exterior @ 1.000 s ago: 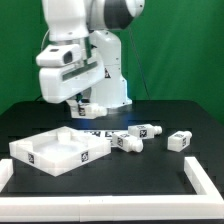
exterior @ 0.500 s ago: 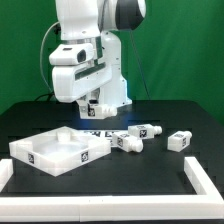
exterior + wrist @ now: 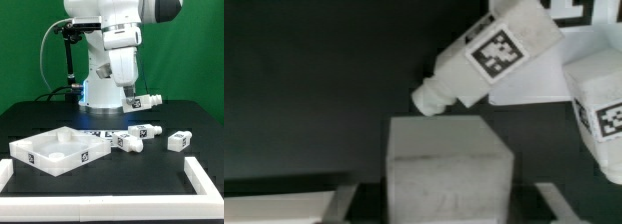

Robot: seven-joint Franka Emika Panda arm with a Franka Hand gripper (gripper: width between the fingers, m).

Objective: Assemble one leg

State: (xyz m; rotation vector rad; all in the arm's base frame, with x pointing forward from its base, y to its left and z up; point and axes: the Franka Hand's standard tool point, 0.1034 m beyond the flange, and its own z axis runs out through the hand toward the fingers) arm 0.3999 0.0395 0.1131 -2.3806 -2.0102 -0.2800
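Note:
My gripper [image 3: 137, 100] is shut on one leg [image 3: 150, 101], a stubby white block with tag stickers, and holds it level in the air in front of the robot base. In the wrist view the held leg [image 3: 446, 165] fills the space between my gripper's [image 3: 446, 198] fingers. Three more legs lie on the black table: two close together [image 3: 125, 141] [image 3: 146, 131] and one further to the exterior view's right [image 3: 180, 140]. The wrist view shows a loose leg [image 3: 494, 58] below the held one and another white tagged piece [image 3: 601, 118] at the picture's edge.
The large white square rimmed panel [image 3: 40, 158] lies on the table at the exterior view's left. A white L-shaped rail [image 3: 203, 181] stands at the front right and a white piece [image 3: 5, 176] at the front left edge. The robot base [image 3: 100, 95] stands behind.
The arm has swung to the exterior view's right and turned its wrist, carrying the held leg from above the panel's far side to above the loose legs.

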